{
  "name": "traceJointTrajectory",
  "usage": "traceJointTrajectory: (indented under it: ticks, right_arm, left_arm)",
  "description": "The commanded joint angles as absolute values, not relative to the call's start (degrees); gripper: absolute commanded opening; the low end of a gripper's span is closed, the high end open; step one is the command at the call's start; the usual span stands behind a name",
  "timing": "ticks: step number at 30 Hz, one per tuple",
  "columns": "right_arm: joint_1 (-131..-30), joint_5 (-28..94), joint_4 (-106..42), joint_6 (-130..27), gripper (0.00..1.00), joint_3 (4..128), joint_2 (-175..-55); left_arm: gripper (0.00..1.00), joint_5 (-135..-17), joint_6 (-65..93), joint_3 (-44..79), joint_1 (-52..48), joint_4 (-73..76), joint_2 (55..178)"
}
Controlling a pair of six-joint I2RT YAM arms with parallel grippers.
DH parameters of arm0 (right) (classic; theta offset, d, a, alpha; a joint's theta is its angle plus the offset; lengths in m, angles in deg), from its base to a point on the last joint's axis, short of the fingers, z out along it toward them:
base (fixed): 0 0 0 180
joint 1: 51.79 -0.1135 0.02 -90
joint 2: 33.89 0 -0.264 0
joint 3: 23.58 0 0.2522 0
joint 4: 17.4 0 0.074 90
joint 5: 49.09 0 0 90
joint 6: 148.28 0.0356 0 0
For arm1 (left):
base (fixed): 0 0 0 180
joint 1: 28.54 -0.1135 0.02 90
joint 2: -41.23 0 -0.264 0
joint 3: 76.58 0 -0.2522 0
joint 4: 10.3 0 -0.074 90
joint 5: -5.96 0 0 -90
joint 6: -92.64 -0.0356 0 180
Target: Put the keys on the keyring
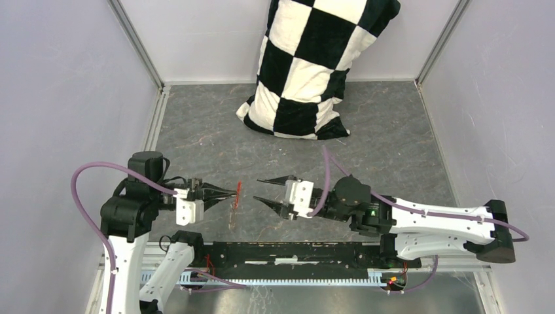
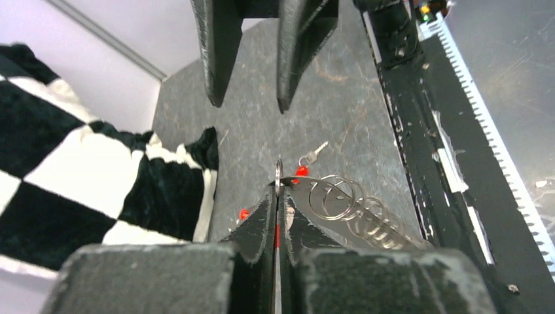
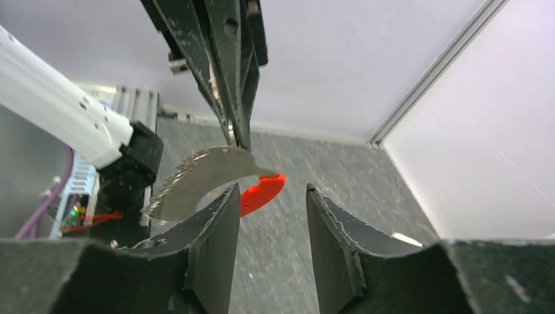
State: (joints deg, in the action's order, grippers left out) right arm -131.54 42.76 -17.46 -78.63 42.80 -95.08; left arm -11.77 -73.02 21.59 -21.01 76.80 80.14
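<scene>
Head count on the table

Two robot arms, the left arm [image 1: 124, 226] and the right arm [image 1: 435, 222], each with one gripper: left gripper [image 1: 232, 191], right gripper [image 1: 256, 190]. One black-and-white checked pillow [image 1: 307, 65] at the far side. One keyring [image 3: 209, 173] with one red-and-grey fob and a bunch of wire rings [image 2: 366, 216] too overlapped to count. One small key [image 2: 318, 150] showing.

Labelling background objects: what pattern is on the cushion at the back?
Black-and-white checkerboard on the cushion; clearest in the top external view.
</scene>
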Motion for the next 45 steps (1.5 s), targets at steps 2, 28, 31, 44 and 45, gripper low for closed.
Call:
traceJointTrajectory:
  ticks: [2,28,31,44,45]
  right_arm:
    - [-131.2,36.9,-9.0,-74.8,0.46,41.8,-93.4]
    - [-131.2,30.2,-1.3,-69.4,0.32,44.9,-98.6]
    - [-131.2,29.9,-1.4,-69.4,0.31,45.8,-99.4]
    - [-131.2,31.9,-0.7,-69.6,0.18,47.2,-100.6]
    - [-131.3,32.1,-0.9,-69.8,0.18,47.3,-100.5]
  left_arm:
    - [0.02,-0.7,-65.6,19.8,-20.9,69.5,80.2]
    - [0.02,6.7,-59.2,22.2,-20.9,62.5,78.1]
    - [0.02,6.8,-59.5,22.6,-20.9,62.4,78.0]
    - [0.02,6.5,-60.2,23.8,-20.8,62.4,77.1]
    - [0.02,6.2,-60.3,24.1,-20.8,62.4,77.0]
